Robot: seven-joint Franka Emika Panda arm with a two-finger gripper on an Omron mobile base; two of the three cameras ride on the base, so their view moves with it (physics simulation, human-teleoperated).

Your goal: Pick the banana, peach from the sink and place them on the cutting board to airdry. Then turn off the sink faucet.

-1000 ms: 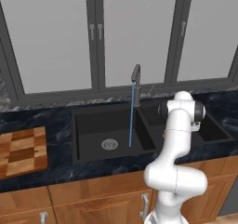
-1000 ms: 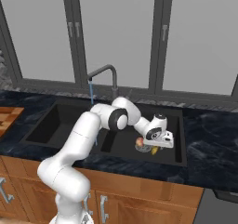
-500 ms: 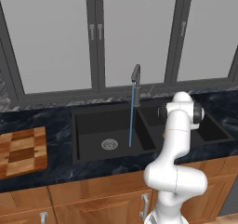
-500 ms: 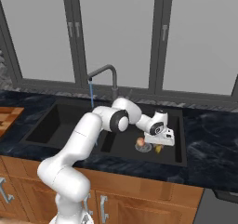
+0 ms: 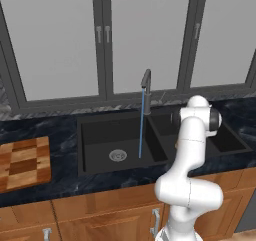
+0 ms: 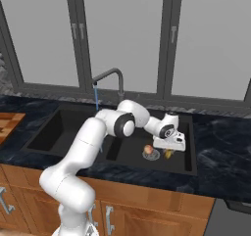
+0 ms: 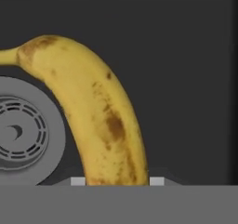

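The faucet (image 6: 113,78) and its water stream (image 5: 141,122) rise between the basins. The peach (image 6: 148,149) sits by the drain, clear of the banana (image 7: 95,116).

You have the sink (image 5: 100,145) set in the counter (image 5: 65,177), faucet (image 5: 146,85) at its twelve o'clock. The cutting board (image 5: 22,162) lies at the sink's nine o'clock. In the three o'clock basin, the banana (image 6: 168,154) is in the gripper, clear of the peach (image 6: 148,149), at its three o'clock.
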